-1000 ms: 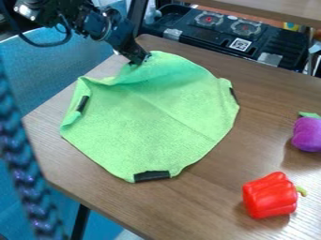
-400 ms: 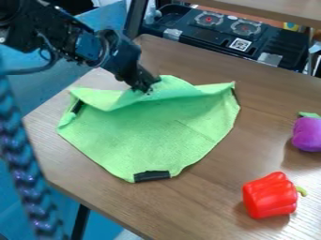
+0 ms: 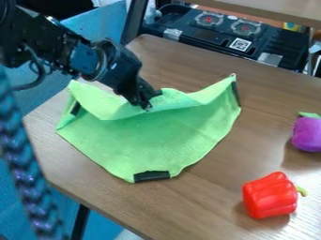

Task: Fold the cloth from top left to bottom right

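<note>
The black gripper (image 3: 148, 104) hangs over the upper middle of the green cloth (image 3: 147, 143), shut on the cloth's top edge. That edge is raised and curls over toward the near side, with its left and right ends standing up in peaks. The lower part of the cloth lies flat on the table, a black strip at its bottom corner. More black strips show at its left and right edges. The fingertips are partly hidden against the cloth.
A red toy pepper (image 3: 271, 195) lies on the wooden table (image 3: 188, 206) at the lower right, and a purple toy eggplant (image 3: 308, 134) is at the right edge. A black case (image 3: 232, 35) stands behind the table. A dark braided strand hangs at the left.
The gripper has moved down and slightly right, drawing the cloth's top edge toward the near side. The upper part of the cloth has lifted and curled over.
</note>
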You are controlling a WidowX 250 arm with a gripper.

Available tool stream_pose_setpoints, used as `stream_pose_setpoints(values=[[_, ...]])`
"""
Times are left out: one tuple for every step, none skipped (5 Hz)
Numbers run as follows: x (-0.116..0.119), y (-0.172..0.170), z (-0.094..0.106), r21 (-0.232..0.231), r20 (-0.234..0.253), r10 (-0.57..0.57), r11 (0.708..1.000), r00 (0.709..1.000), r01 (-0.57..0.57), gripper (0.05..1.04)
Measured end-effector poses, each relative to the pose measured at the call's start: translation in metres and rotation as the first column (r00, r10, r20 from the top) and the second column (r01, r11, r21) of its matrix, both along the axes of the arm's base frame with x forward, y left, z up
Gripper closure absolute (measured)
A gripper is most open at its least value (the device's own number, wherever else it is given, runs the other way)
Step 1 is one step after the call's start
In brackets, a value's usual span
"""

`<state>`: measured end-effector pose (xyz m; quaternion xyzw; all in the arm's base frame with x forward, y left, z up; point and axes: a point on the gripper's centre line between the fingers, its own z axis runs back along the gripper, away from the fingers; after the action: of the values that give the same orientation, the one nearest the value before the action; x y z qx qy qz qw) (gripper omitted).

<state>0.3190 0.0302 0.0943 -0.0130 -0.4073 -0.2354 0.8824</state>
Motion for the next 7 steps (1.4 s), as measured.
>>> stream_pose_setpoints(values=[[-0.007, -0.010, -0.001, 0.014, -0.011, -0.014, 1.000, 1.000, 0.014, 1.032], [-0.011, -0.019, -0.006, 0.022, -0.033, -0.020, 1.000, 0.999, 0.021, 1.032], [-0.016, -0.026, -0.008, 0.026, -0.035, -0.023, 0.999, 0.999, 0.024, 1.032], [-0.022, -0.032, -0.015, 0.026, -0.050, -0.036, 0.999, 0.998, 0.037, 1.032], [-0.030, -0.039, -0.020, 0.038, -0.057, -0.061, 0.997, 0.997, 0.063, 1.011], [-0.038, -0.043, -0.025, 0.047, -0.090, -0.093, 0.994, 0.992, 0.098, 0.833], [-0.043, -0.044, -0.031, 0.055, -0.142, -0.069, 0.995, 0.987, 0.077, 0.602]])
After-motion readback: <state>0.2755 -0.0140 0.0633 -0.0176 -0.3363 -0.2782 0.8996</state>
